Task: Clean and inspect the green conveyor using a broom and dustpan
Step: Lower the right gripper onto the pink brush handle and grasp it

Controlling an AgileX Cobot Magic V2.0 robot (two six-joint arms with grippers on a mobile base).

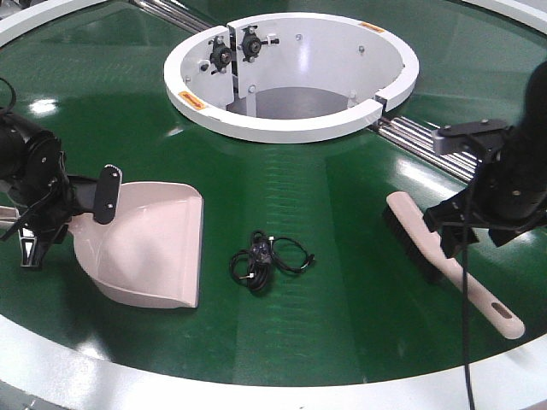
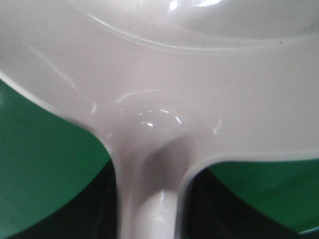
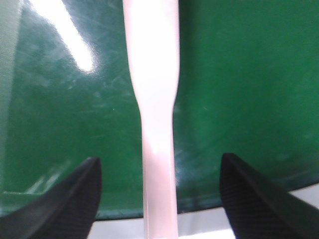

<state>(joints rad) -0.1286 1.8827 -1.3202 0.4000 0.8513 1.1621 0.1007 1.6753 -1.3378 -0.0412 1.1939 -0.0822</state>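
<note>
Green conveyor (image 1: pixel 342 213) belt fills my screens, a glossy surface all round the white hub (image 1: pixel 291 128). On the left, my left end effector (image 1: pixel 38 232) looks closed on the handle of the dustpan (image 1: pixel 158 248). The left wrist camera shows dark fingers hard against both sides of the neck. The pan lies near-left on the belt with its mouth facing right. Just beyond that mouth, apart from it, sits a small black cable bundle (image 1: pixel 269 256), which I take to be the litter to collect. Further right the broom (image 1: pixel 479 295) lies flat, bristles toward the hub and handle pointing near-right. My right end effector (image 3: pixel 159 160) hangs over that handle with its fingers spread wide, gripping nothing. Its wrist camera has the handle running straight between them, clear of both.

I judge the step in hand to be picking up the broom. To do it well I'd hold the handle centred and come straight down until the fingers straddle it. Then I'd close on the slim section rather than the flared part, so the brush can't twist. I'd also watch that the fingertips don't scrape the belt.

Two small orange labels (image 1: pixel 372 27) sit on the hub's rim, too small for me to read.
</note>
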